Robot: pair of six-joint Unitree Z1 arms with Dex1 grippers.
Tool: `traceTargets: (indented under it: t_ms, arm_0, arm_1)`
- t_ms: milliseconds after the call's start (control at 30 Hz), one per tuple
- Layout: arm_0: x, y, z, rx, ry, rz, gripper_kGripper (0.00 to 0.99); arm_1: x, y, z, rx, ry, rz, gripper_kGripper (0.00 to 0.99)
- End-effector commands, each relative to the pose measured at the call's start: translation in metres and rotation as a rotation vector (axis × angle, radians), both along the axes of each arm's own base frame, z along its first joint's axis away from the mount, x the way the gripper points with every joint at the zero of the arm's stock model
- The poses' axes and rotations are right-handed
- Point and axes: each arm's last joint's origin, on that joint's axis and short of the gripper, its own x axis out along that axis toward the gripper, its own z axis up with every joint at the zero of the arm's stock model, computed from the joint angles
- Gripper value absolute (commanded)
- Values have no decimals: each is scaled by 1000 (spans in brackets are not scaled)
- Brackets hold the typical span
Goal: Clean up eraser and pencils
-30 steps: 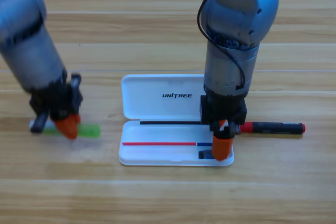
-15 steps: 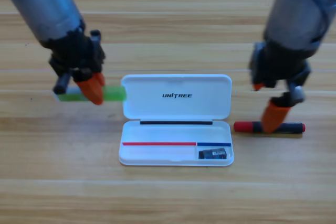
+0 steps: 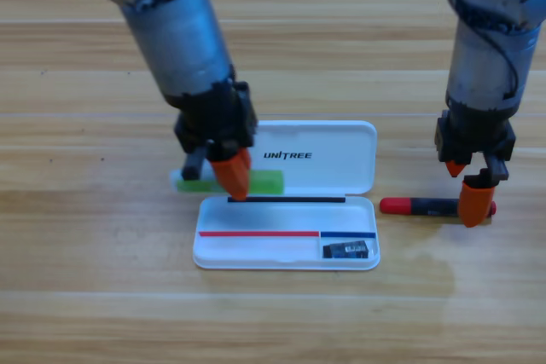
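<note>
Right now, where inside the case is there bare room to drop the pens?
The white case tray is bare left of the eraser. The left claw holds the green pencil over the lid's left end. It is crowded on the right: the right claw sits at the red-capped pencil.

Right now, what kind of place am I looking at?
Probably a robot test bench: two arms work over a wooden table, the left gripper carrying a green pencil to a white case.
</note>
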Motion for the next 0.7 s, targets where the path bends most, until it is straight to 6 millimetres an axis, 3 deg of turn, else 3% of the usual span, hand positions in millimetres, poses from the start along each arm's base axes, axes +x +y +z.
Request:
traceTargets:
  t_ms: [33,533,700]
  arm_0:
    - [-2,-23,-35,47,88,-28,0]
    - [2,-34,-64,66,162,-44,0]
    - [4,-37,-71,69,179,-45,0]
  arm_1:
    - [16,-1,-34,-3,63,-19,825]
    - [26,8,-60,10,75,-10,756]
    - [27,10,-65,19,89,-12,485]
